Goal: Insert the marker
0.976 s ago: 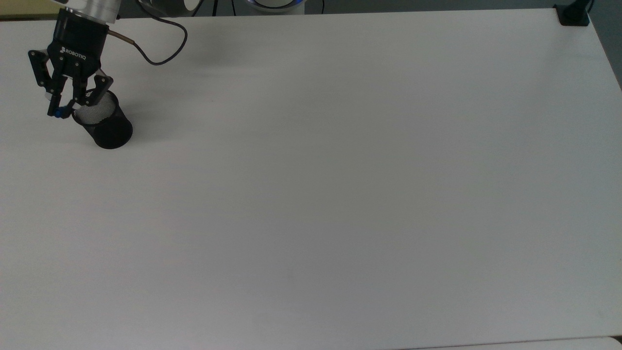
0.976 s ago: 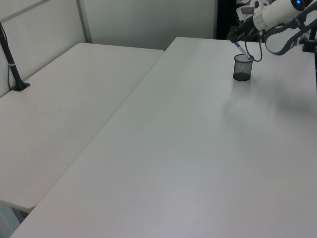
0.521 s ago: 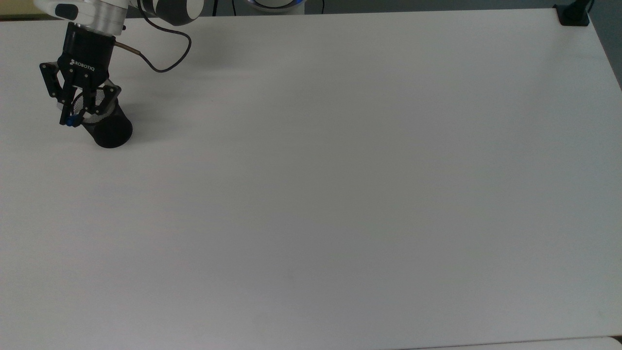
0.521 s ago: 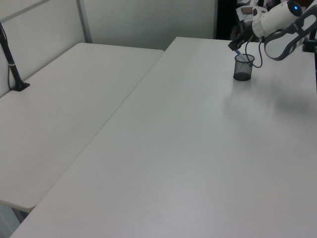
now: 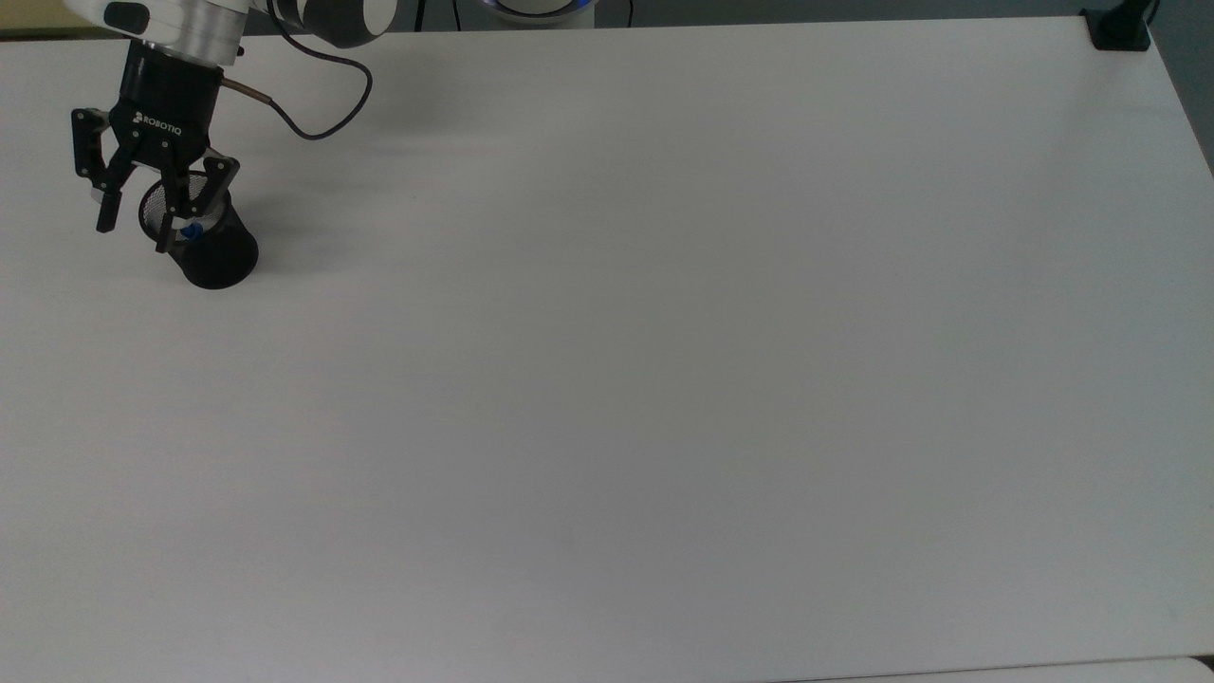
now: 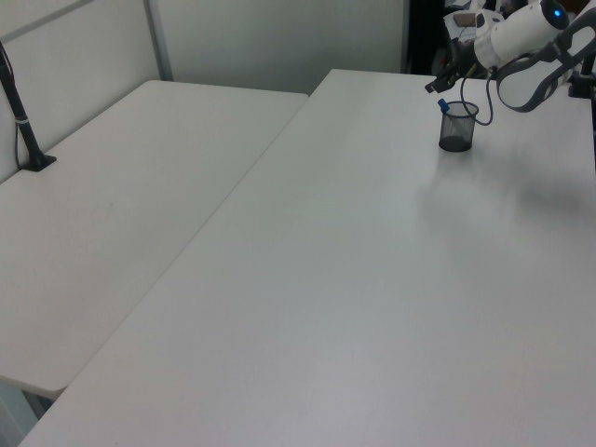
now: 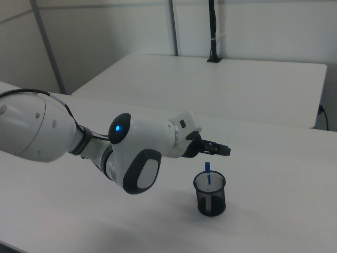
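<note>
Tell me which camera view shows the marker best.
The right view: the marker stands in the mesh cup, blue end above the rim. The top view shows a blue spot behind a claw finger; the left view, a blue tip.

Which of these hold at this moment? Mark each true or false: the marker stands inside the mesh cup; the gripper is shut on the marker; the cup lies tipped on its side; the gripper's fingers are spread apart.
1. The marker stands inside the mesh cup. True; its blue end pokes above the rim.
2. The gripper is shut on the marker. False; it is open and not touching the marker.
3. The cup lies tipped on its side. False; it stands upright on the table.
4. The gripper's fingers are spread apart. True, seen in the top view.
</note>
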Robot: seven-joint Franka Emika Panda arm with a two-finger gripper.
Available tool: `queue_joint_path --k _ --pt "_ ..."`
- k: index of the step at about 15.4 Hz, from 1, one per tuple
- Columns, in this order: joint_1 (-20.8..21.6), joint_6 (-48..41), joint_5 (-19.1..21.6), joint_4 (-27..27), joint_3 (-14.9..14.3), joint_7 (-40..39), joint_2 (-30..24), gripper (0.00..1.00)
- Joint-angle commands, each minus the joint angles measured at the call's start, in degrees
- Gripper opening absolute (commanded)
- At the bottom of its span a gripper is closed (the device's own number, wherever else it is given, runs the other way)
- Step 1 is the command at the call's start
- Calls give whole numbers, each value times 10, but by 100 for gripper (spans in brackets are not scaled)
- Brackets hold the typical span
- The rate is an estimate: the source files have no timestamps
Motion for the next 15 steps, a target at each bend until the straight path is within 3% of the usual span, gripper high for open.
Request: queue_joint_path --k 1,3,6,12,15 --pt "1 6 7 -8 -1 30 -24 86" --pt "2 0 7 -7 0 38 -37 98" --pt "8 -87 7 16 4 39 -66 100" --pt "18 -412 14 118 41 104 -138 100" --pt "54 -616 16 211 48 166 -142 100"
